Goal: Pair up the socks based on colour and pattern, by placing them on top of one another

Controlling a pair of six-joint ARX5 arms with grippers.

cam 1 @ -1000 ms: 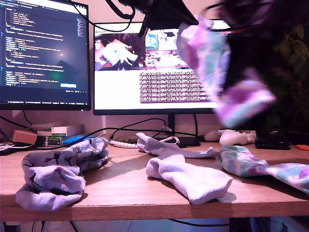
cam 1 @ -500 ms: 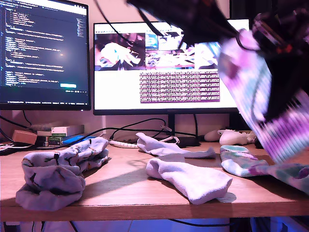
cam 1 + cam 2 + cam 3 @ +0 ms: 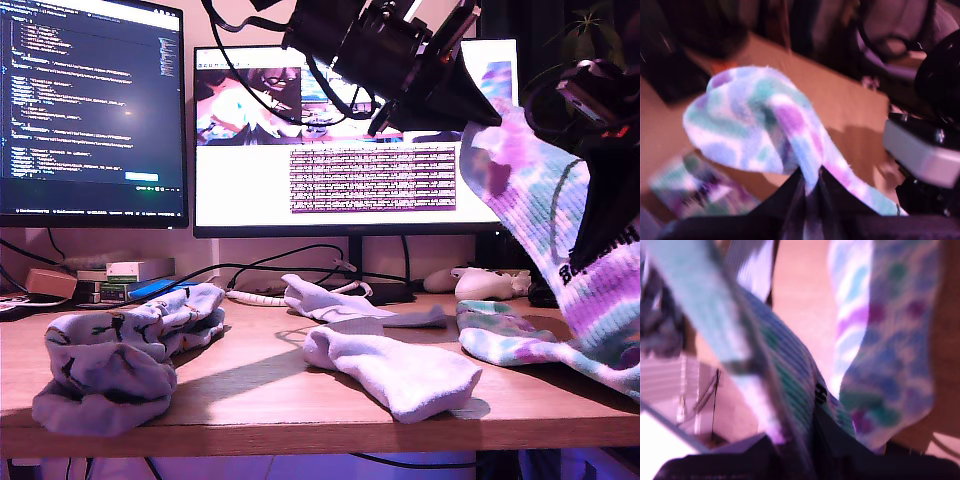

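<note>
A pink-turquoise tie-dye sock (image 3: 535, 200) hangs stretched in the air at the exterior view's right. My first gripper (image 3: 478, 118) is shut on its upper, foot end (image 3: 750, 125). My second gripper (image 3: 600, 238) is shut on its ribbed, lettered cuff (image 3: 790, 385). Below it on the desk lies the matching tie-dye sock (image 3: 510, 340), blurred in the first wrist view (image 3: 695, 192). Two white socks (image 3: 400, 372) (image 3: 340, 303) lie mid-desk. Two pale blue socks with dark motifs (image 3: 105, 375) (image 3: 185, 310) lie bunched at the exterior view's left.
Two monitors (image 3: 90, 110) (image 3: 330, 150) stand at the back of the wooden desk (image 3: 260, 400). Cables (image 3: 270, 270), small boxes (image 3: 130, 272) and a white mouse (image 3: 485, 285) sit along the back edge. A plant shows in the exterior view's upper right.
The held tie-dye sock has swung from the upper middle toward the exterior view's right and lower, over the tie-dye sock on the desk. Socks on the desk have not moved.
</note>
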